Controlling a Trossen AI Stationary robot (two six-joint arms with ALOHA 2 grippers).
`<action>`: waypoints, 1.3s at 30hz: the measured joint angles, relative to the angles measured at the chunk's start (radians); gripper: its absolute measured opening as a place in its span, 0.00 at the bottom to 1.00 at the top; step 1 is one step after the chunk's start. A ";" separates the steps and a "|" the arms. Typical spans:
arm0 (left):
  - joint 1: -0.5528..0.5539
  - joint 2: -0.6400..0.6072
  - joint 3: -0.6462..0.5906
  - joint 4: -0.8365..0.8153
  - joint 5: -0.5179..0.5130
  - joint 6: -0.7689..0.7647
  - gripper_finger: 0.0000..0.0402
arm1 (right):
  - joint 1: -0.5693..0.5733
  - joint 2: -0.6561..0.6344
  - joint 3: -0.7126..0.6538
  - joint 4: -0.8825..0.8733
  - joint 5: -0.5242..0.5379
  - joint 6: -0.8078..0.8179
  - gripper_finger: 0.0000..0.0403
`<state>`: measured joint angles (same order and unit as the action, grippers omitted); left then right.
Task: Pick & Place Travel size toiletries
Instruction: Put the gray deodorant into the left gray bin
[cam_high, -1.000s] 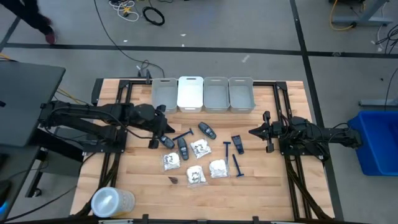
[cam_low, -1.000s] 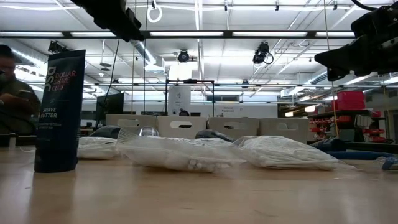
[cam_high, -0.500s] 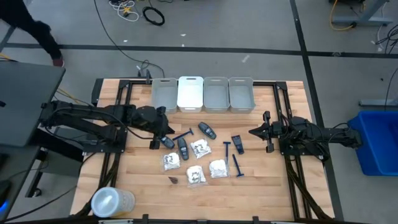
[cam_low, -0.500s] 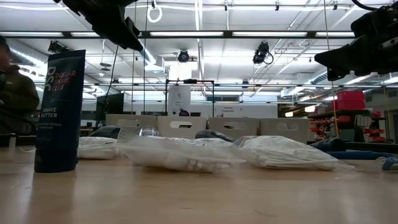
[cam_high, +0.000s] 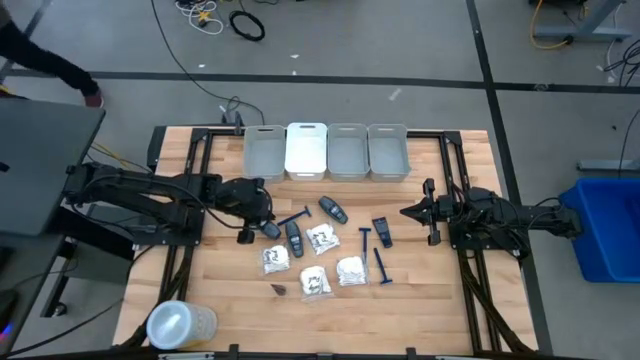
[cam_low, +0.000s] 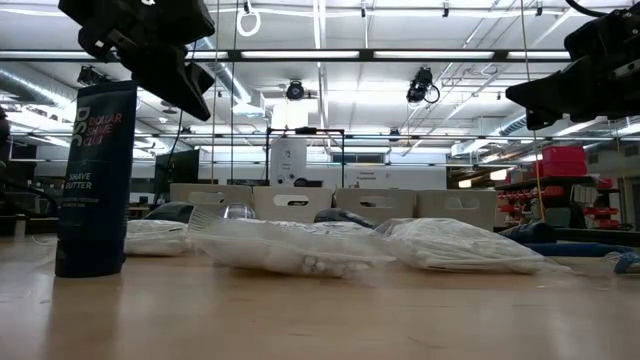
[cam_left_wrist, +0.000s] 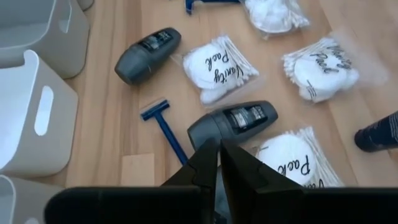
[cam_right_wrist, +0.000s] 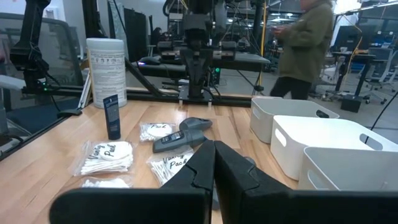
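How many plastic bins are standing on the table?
4, in one row at the table's back edge: three grey bins and one white bin, second from the left. None seems hidden.

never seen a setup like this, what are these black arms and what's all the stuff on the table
These are four camera views of one robot with two dark arms working at a wooden table. One camera looks straight down from above, one sits at table-top height, and one rides on each wrist.

The left gripper hovers over the left edge of the pile; the right gripper waits at the table's right side. Both have their jaws shut and hold nothing.

At the far edge stand four plastic bins. Before them lie the toiletries: dark oval cases, white packets of cotton swabs, and blue razors. A small dark tube stands upright, and a white canister stands at the near left corner.
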<state>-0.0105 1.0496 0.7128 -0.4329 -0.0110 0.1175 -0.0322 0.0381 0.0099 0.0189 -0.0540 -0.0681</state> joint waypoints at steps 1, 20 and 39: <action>0.000 0.000 0.000 -0.001 0.000 0.000 0.07 | 0.000 0.000 0.000 0.000 0.000 0.000 0.03; 0.001 0.126 0.113 -0.195 -0.057 0.079 0.07 | 0.000 0.000 0.000 0.002 -0.001 0.000 0.03; 0.001 0.184 0.145 -0.217 -0.025 0.052 0.39 | 0.000 0.000 0.000 0.003 0.000 0.000 0.03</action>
<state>-0.0097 1.2339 0.8577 -0.6501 -0.0362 0.1690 -0.0321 0.0380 0.0101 0.0223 -0.0540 -0.0681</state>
